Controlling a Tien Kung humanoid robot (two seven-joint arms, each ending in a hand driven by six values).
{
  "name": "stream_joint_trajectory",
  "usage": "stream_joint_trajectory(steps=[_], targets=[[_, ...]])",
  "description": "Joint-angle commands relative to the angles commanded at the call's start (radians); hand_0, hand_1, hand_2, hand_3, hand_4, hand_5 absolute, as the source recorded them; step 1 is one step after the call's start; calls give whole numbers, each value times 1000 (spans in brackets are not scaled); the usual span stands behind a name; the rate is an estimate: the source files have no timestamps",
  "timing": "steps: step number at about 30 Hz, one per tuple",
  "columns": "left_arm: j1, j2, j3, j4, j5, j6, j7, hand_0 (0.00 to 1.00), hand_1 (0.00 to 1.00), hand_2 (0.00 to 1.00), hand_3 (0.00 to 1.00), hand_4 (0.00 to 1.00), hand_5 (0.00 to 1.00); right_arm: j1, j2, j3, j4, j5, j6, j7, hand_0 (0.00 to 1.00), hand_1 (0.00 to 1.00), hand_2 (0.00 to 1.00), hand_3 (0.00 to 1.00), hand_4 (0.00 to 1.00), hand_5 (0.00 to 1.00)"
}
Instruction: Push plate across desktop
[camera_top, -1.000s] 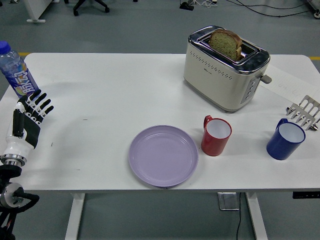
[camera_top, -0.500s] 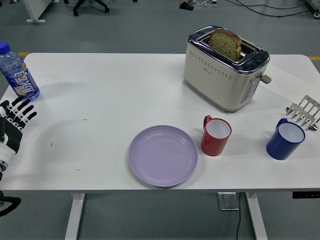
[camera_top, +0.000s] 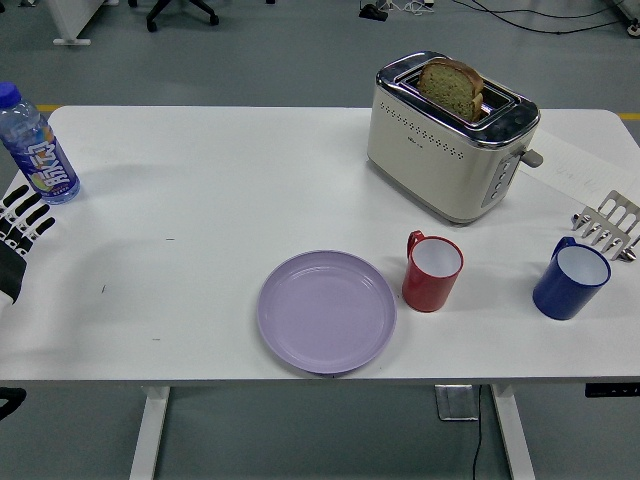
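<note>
Head view | left robot hand (camera_top: 18, 232) seen at bench (camera_top: 200, 180) edge, fingers spread, empty | round lilac plastic plate (camera_top: 327, 311) well right of it | risk: pushed plate strikes red mug (camera_top: 433, 271) just beyond

A pale lilac plate (camera_top: 327, 311) is seen on the white bench (camera_top: 220, 190). Just right of the plate, a red mug (camera_top: 432, 271) with a white inside is shown, and further right a deep blue mug (camera_top: 571, 279), also white inside. Behind the plate, a cream toaster (camera_top: 452, 136) with chrome trim is seen, holding brown, greenish-tinged bread (camera_top: 452, 87). Far left of the plate, a clear bottle (camera_top: 36, 148) with a blue cap and a blue label with coloured lettering is shown. The left hand (camera_top: 18, 238) is patterned black and white, its fingers (camera_top: 33, 216) banded.
</note>
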Motion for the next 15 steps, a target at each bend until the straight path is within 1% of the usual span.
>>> stream_joint_trajectory(steps=[5, 8, 15], targets=[[0, 1, -26, -6, 30, -11, 24, 744, 782, 774, 761, 505, 998, 0, 1, 1, 0, -3, 0, -1, 628, 560, 657, 612, 167, 318], [1, 2, -41, -9, 42, -22, 50, 744, 782, 774, 761, 505, 998, 0, 1, 1, 0, -3, 1, -1, 628, 560, 657, 612, 167, 318], [3, 5, -51, -15, 49, -33, 70, 742, 781, 770, 760, 506, 998, -1, 2, 0, 0, 0, 0, -1, 628, 560, 657, 612, 167, 318]])
